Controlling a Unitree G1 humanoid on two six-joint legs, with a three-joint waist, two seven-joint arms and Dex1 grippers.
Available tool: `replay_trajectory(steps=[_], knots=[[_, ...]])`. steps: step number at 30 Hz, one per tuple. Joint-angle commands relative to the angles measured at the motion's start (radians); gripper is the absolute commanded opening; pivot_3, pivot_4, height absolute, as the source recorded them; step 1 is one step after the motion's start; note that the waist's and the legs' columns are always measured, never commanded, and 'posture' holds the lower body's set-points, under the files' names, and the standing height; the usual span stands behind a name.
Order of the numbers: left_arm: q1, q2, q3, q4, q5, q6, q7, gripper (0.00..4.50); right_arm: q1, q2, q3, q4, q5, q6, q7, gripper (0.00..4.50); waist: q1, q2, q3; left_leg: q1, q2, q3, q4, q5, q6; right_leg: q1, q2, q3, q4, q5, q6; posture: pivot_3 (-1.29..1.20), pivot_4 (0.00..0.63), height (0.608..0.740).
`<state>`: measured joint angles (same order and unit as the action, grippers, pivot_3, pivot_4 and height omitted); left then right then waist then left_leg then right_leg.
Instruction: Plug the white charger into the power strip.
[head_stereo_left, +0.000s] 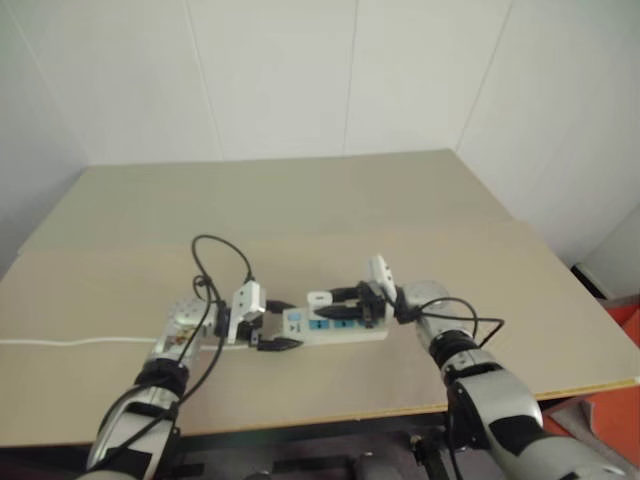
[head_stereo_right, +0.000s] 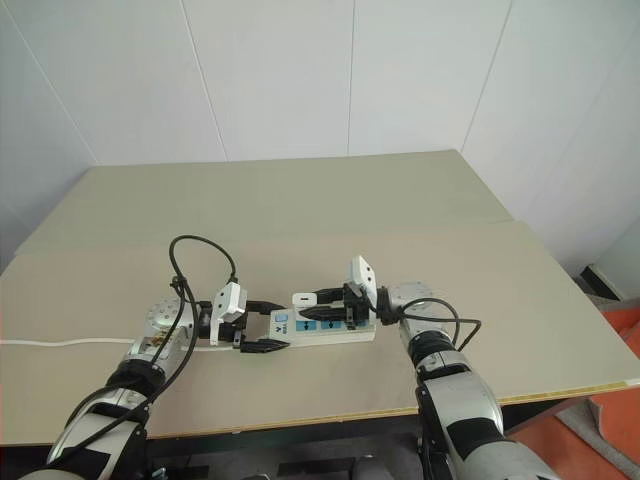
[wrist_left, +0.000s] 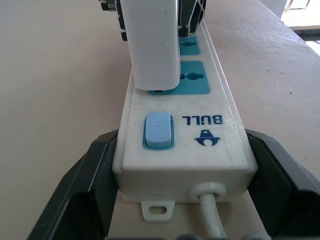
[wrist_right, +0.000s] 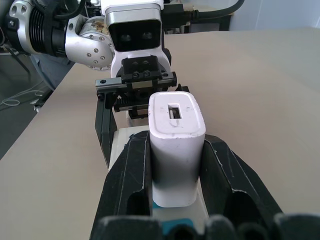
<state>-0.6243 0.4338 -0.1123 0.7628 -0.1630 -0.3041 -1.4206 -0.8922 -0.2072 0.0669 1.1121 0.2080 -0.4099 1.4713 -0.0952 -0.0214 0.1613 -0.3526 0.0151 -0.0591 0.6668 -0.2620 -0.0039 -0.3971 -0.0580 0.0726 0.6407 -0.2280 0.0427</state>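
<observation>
The power strip (head_stereo_left: 345, 328) lies on the table, a long white bar with blue socket faces and a blue switch (wrist_left: 158, 131) at its left end. My left gripper (head_stereo_left: 283, 324) is shut on that switch end, one black finger (wrist_left: 82, 187) on each long side. The white charger (wrist_right: 175, 145) stands upright on the socket nearest the switch, its base at the blue face (wrist_left: 187, 82). My right gripper (head_stereo_left: 335, 303) reaches in from the right and is shut on the charger's two sides. I cannot tell how deep the prongs sit.
The beige table (head_stereo_left: 400, 200) stretches far behind and to both sides of the strip. The strip's white cord (head_stereo_left: 70, 342) runs off to the left along the table. A black cable (head_stereo_left: 215, 250) loops above my left wrist. White walls stand beyond the table's far edge.
</observation>
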Motion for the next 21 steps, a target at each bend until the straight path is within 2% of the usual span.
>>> replay_trajectory(steps=[1,14,21], knots=[[0.042,0.057,-0.020,0.023,0.041,0.007,-0.016,3.26,0.022,-0.054,0.007,0.055,-0.064,-0.006,-0.028,1.10,0.000,0.000,0.000,0.000,0.000,0.000,0.000,0.000,0.000,0.000,0.000,0.000,0.000,0.000,0.000,0.00,0.150,0.740],[0.057,0.071,-0.016,-0.011,0.028,0.027,-0.026,3.26,0.027,-0.055,0.050,0.084,-0.119,-0.051,-0.029,1.10,-0.003,0.000,0.000,0.001,0.000,0.000,-0.001,0.000,0.000,0.001,0.000,0.000,0.000,-0.001,-0.001,0.00,0.150,0.740],[0.073,0.076,-0.021,-0.035,0.023,0.034,-0.030,3.26,0.011,-0.049,0.091,0.109,-0.159,-0.016,-0.048,1.10,-0.006,0.000,0.000,0.004,0.001,0.000,-0.003,0.000,0.000,0.002,0.000,0.000,0.000,-0.002,-0.002,0.00,0.150,0.740]])
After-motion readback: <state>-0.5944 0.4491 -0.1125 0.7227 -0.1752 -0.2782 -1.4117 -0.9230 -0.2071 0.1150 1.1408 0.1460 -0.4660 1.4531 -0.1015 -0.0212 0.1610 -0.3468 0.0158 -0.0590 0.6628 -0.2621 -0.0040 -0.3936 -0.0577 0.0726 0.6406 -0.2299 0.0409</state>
